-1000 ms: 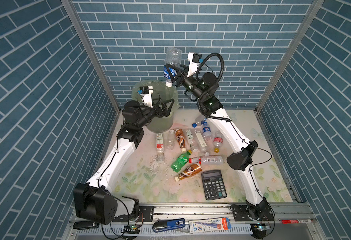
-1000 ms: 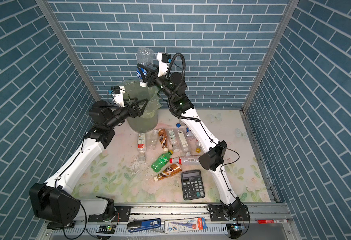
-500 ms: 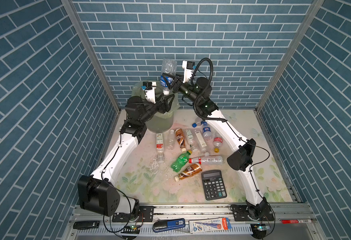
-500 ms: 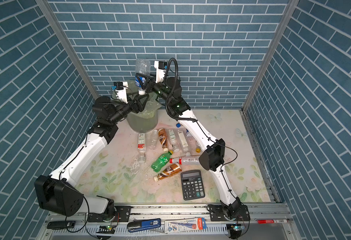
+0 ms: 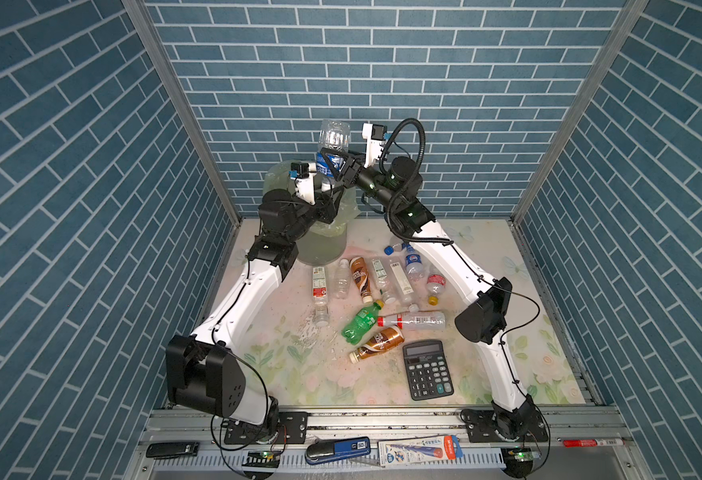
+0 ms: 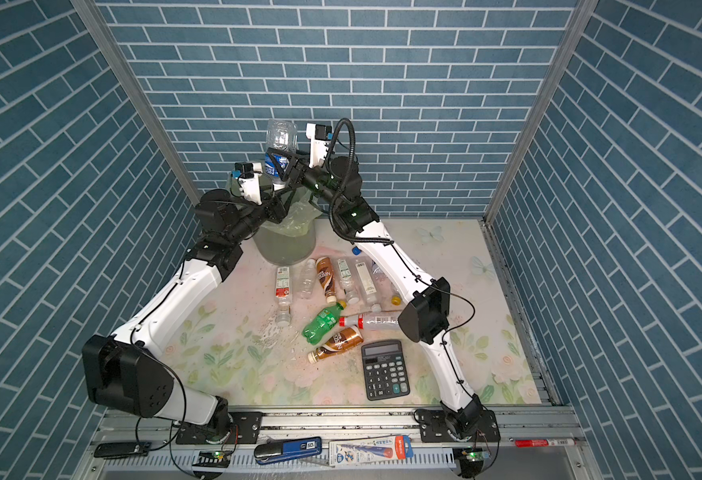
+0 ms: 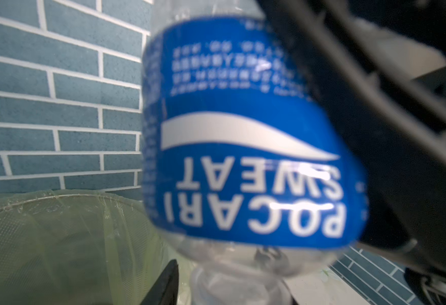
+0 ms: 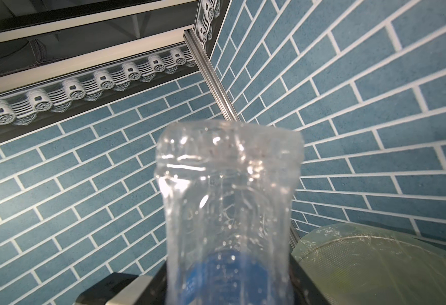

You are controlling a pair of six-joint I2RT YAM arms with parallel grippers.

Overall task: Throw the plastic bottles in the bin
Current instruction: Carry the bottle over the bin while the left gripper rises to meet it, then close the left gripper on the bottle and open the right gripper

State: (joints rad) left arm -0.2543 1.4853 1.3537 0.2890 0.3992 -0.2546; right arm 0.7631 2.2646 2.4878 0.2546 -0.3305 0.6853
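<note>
A clear plastic bottle with a blue label (image 5: pixel 332 137) (image 6: pixel 280 135) hangs upside down over the bin (image 5: pixel 324 245) (image 6: pixel 287 249), a grey-green bucket lined with a pale green bag. My right gripper (image 5: pixel 334 166) (image 8: pixel 229 285) is shut on its labelled body (image 8: pixel 229 198). From below, my left gripper (image 5: pixel 327 193) (image 7: pixel 235 290) has its fingers close on either side of the bottle's neck (image 7: pixel 232 285); a firm grip cannot be made out. Several more plastic bottles lie on the mat, among them a green one (image 5: pixel 359 322) and two brown ones (image 5: pixel 378 343) (image 5: pixel 359 276).
A black calculator (image 5: pixel 427 370) lies on the mat in front of the bottles. A bottle's blue cap (image 5: pixel 388 249) sits near the right arm. Blue brick walls close in the back and both sides. The bin's rim (image 7: pixel 58 196) shows just below the held bottle.
The right gripper has carried the bottle left and down over the bin. The left gripper has moved from beside the bin to the bottle's neck, and its jaws have narrowed.
</note>
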